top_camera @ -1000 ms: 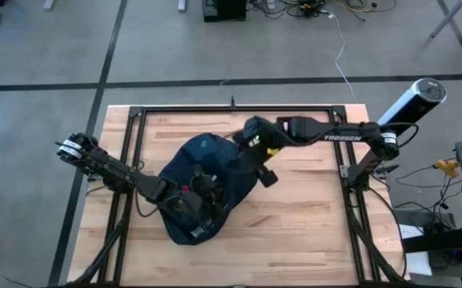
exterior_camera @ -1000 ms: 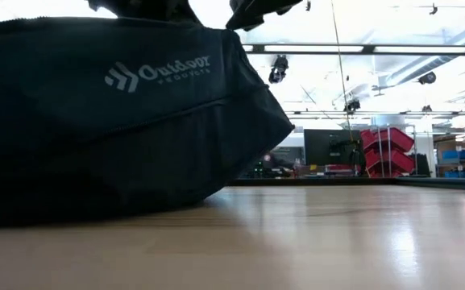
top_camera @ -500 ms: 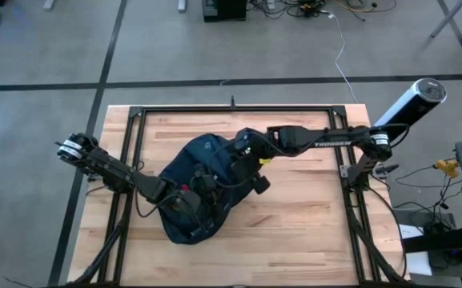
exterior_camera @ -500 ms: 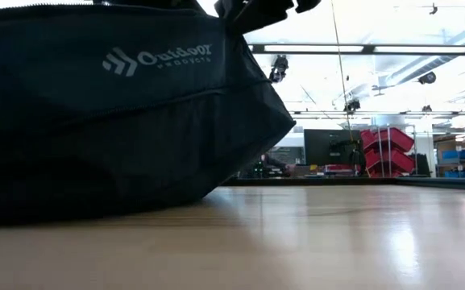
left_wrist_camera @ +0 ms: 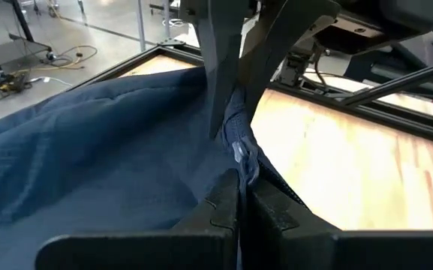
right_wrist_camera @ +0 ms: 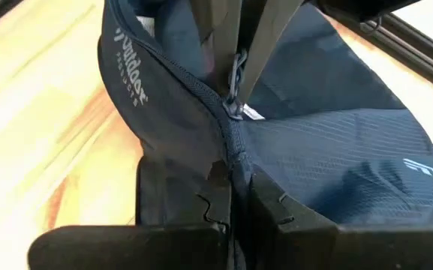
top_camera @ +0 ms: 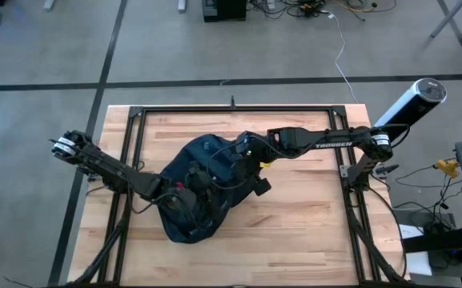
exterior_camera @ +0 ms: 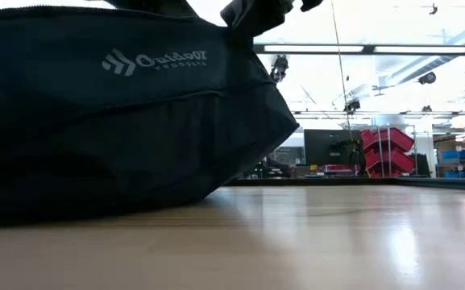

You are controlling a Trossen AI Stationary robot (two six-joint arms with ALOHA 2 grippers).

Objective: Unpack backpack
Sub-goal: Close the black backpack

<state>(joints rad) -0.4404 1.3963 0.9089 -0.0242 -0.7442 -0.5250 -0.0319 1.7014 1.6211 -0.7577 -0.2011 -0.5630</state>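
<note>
Item: backpack [top_camera: 202,188], dark navy soft fabric, lying near the middle of the light wood surface [top_camera: 303,232]. Zip seam runs along its upper edge, with a metal zip pull [right_wrist_camera: 236,71] visible.

Markings: white logo with lettering "Outdoor PRODUCTS" [exterior_camera: 155,60] on the side panel; the same lettering shows in the right wrist view. Small white striped mark [right_wrist_camera: 423,169] on another panel.

Left gripper [left_wrist_camera: 240,196]: fingers pressed together, pinching a fold of backpack fabric at the seam.

Right gripper [right_wrist_camera: 233,191]: fingers closed tight on the backpack's zip seam.

Arm lettering: "TROSSEN" [top_camera: 329,145] in white on the right arm.

Background: red bins [exterior_camera: 387,150] beyond the surface.
</note>
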